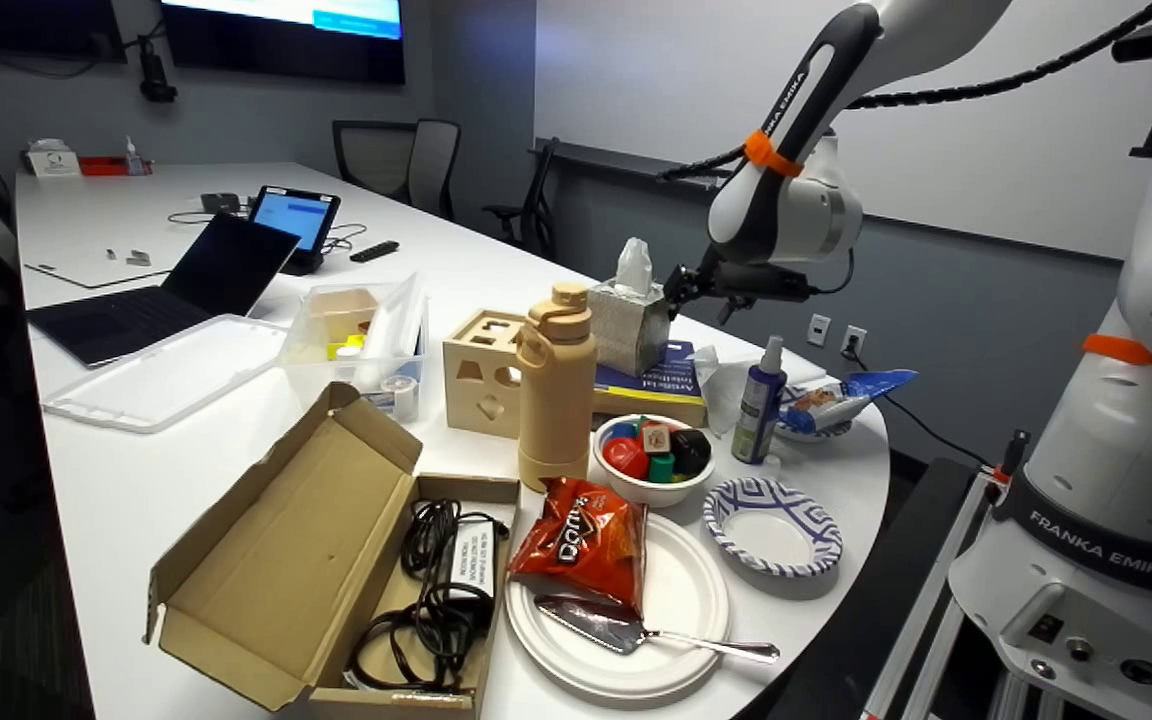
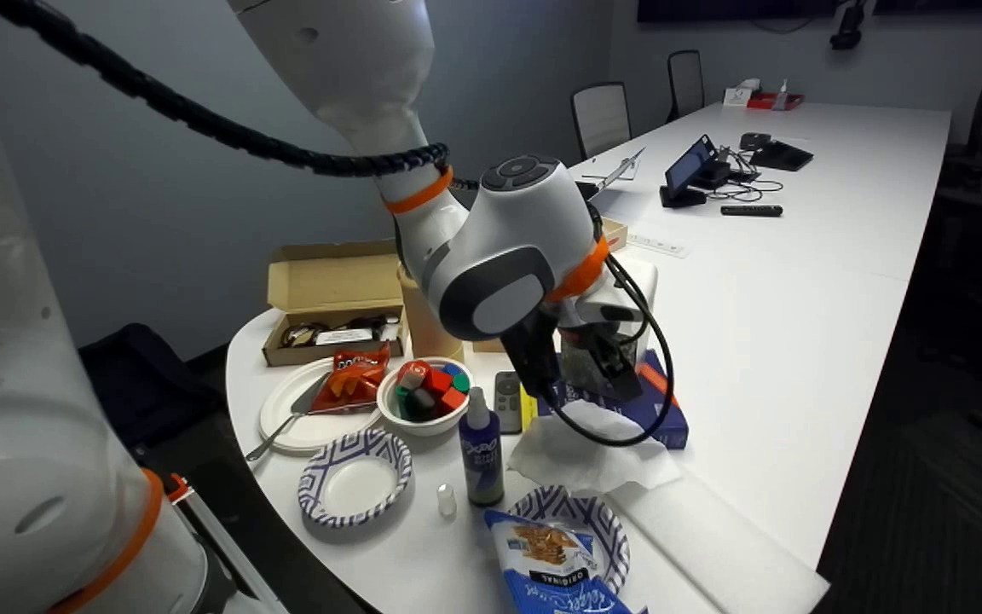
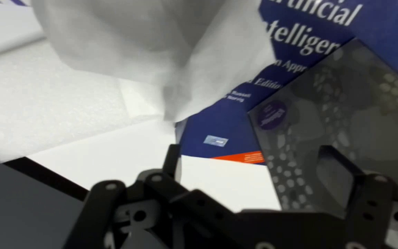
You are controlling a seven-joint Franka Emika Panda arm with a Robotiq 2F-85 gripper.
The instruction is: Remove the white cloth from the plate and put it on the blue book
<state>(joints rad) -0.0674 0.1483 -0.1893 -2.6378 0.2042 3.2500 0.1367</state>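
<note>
White cloth (image 3: 133, 55) is partly covering the blue book (image 3: 207, 126) near the gaping gripper (image 3: 250, 152); placing's looking done, retreat due.

Exterior views along shared table (image 2: 798, 341), wrist view above book (image 3: 219, 119)

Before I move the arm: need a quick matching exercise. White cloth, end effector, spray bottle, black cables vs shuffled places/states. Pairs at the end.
Things:
1. white cloth
2. end effector
3. spray bottle
4. black cables

Places or states:
A. in the cardboard box
B. partly over the blue book
C. jaws open
D. standing upright

Pairs: 1-B, 2-C, 3-D, 4-A
</note>
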